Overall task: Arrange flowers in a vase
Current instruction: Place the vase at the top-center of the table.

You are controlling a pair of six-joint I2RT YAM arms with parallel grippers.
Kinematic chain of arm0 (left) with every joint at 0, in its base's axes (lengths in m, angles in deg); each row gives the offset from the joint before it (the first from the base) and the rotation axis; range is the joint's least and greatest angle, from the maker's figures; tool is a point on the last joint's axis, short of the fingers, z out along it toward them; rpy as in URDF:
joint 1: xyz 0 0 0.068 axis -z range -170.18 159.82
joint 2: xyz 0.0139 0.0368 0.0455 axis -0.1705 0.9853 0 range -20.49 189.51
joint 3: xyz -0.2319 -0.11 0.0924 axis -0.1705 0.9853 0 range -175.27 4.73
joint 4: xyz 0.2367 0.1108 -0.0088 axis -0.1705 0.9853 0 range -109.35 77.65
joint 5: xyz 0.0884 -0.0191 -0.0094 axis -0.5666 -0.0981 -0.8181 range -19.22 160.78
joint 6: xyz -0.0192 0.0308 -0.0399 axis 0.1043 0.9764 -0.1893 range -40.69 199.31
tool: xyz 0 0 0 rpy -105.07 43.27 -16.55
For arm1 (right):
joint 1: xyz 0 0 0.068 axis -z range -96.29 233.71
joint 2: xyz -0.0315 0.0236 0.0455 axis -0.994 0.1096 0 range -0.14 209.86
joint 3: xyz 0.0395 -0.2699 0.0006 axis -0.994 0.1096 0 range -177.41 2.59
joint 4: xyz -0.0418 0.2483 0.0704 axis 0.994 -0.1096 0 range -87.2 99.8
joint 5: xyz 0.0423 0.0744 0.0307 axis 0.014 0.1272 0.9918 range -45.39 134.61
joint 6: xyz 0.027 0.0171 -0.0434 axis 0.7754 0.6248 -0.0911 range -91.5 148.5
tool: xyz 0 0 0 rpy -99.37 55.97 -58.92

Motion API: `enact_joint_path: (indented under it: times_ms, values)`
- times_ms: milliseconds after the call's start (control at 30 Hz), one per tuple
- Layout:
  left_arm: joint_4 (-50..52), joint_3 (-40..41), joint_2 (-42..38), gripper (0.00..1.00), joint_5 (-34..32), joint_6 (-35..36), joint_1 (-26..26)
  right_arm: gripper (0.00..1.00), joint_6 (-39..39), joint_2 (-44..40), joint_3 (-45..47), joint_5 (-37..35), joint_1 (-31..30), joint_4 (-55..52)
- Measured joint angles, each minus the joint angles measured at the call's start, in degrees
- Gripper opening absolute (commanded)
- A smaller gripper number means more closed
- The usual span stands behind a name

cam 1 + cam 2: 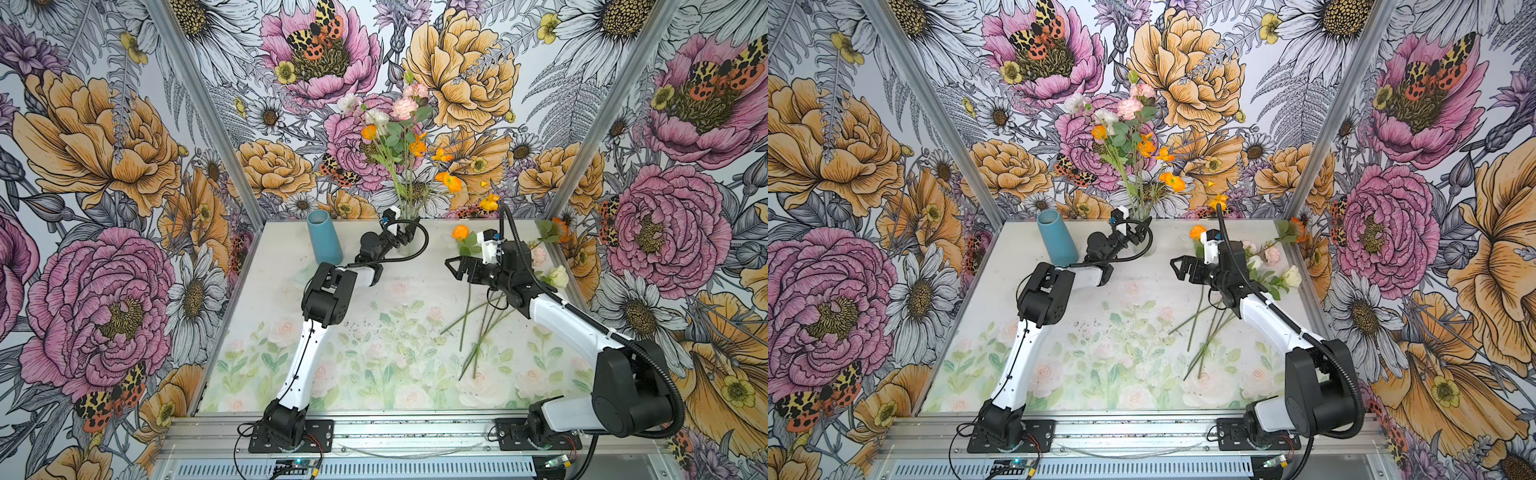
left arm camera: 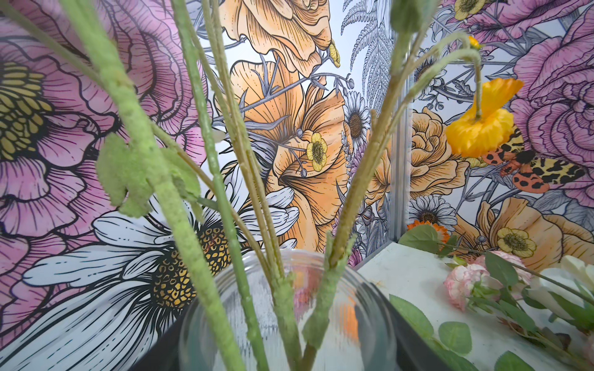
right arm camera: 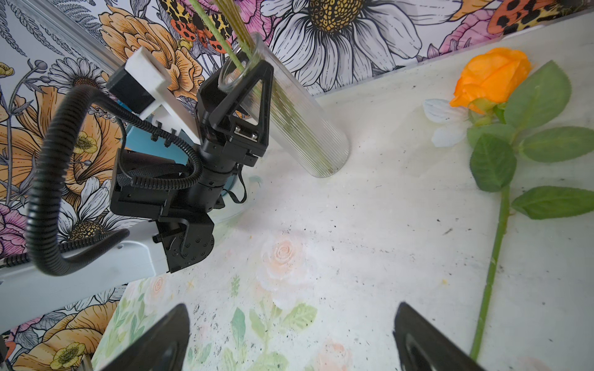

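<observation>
Your left jaws stand on both sides of the clear vase (image 3: pixel 308 135) near its rim, probably to steady it under the flowers (image 1: pixel 390 137) already inside; whether they press the glass I cannot tell. Your right jaws are spread wide and empty beside the orange rose (image 3: pixel 491 77) lying on the surface (image 3: pixel 385 208), likely the next pick.

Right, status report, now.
Left gripper: jaws straddle glass vase, grip unclear. Right gripper: jaws open, empty. Flowers in vase; orange rose and others loose on table. Blue vase beside left arm.
</observation>
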Motion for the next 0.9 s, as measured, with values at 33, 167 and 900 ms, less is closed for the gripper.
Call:
enact_joint_path:
  times_ms: [33, 167, 900]
  values:
    - [-1.1, 0.0, 0.0, 0.83, -0.4, 0.3, 0.0, 0.99, 0.1, 0.0, 0.0, 0.0, 0.0, 0.1]
    - [-5.3, 0.0, 0.0, 0.92, -1.2, 0.9, 0.0, 1.0, 0.6, 0.1, 0.0, 0.0, 0.0, 0.9]
    - [-9.5, 11.4, -0.8, 0.99, -6.6, -2.5, 0.3, 1.0, 1.7, 2.3, 0.0, 0.9, 1.3, 3.1]
